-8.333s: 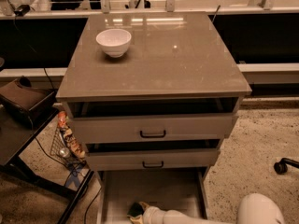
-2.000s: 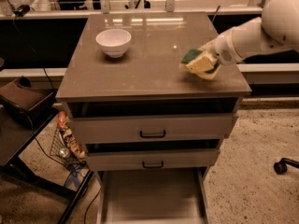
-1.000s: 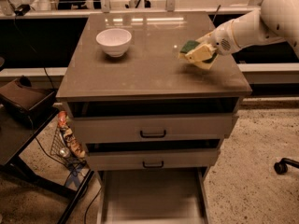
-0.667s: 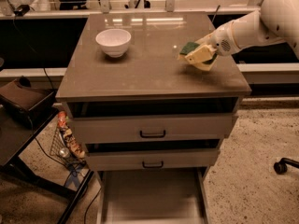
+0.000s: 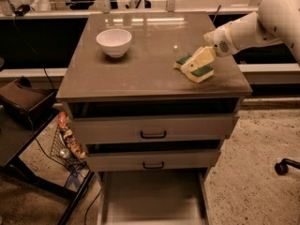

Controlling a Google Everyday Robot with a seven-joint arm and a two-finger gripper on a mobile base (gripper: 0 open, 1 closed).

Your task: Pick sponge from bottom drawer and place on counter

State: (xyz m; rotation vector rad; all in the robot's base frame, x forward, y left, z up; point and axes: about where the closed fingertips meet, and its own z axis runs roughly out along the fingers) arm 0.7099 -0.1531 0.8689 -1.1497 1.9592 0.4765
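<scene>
The sponge, dark green with a yellowish layer, lies at the right side of the counter, at the cream fingers of my gripper. The gripper reaches in from the right on a white arm and is open at the sponge, which is down at the counter surface. The bottom drawer is pulled open below the cabinet, and its pale floor shows nothing on it.
A white bowl stands on the counter's back left. The two upper drawers with black handles are slightly open. A dark side table and cables are to the left. A chair caster is on the floor at right.
The gripper with the sponge has come up, from down by the bottom drawer to the counter surface at the right side. Nothing else has moved but the person in the background.
</scene>
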